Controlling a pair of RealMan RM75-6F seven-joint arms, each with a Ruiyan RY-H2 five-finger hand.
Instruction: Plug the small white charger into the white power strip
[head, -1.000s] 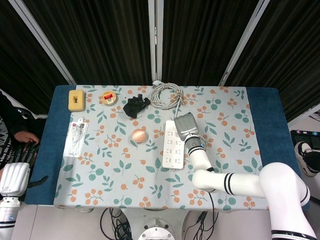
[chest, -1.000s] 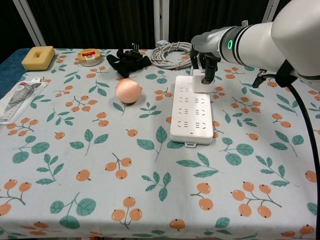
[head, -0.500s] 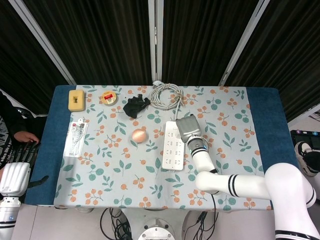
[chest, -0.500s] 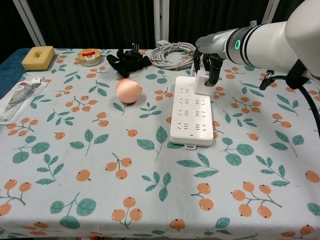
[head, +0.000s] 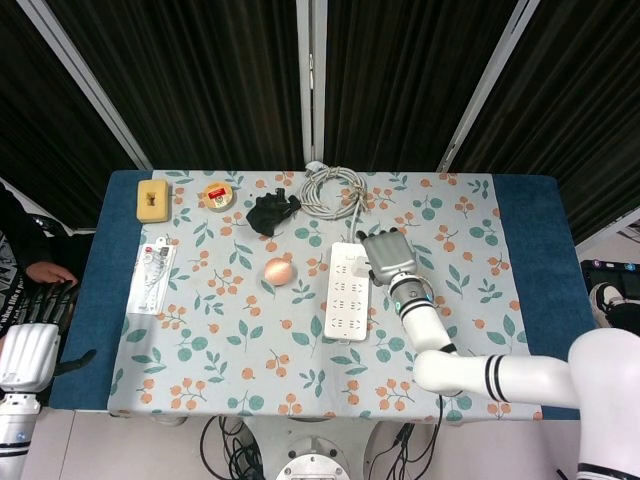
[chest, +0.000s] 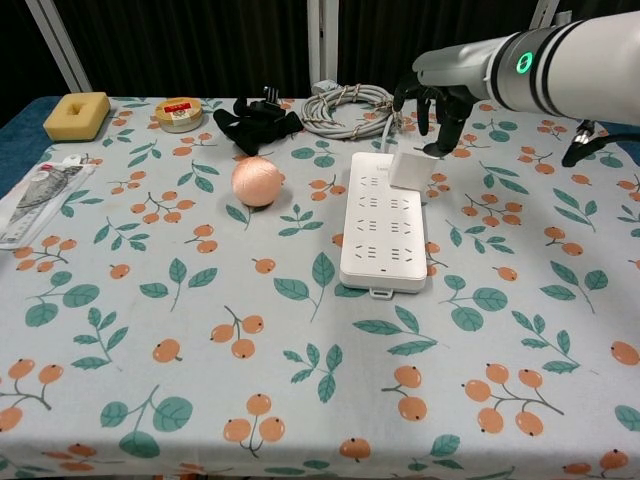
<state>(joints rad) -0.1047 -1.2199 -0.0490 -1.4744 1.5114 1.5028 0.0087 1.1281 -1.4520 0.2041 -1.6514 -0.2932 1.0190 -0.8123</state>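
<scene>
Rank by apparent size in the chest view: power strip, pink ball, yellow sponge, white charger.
1. power strip
2. pink ball
3. yellow sponge, close to the ball and farther away, so unsure
4. white charger

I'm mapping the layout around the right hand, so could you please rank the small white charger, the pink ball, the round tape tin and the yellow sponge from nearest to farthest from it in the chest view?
From the right hand:
1. Small white charger, just below it on the power strip's far end.
2. Pink ball, left of the strip.
3. Round tape tin, far left at the back.
4. Yellow sponge, at the far-left corner.
</scene>
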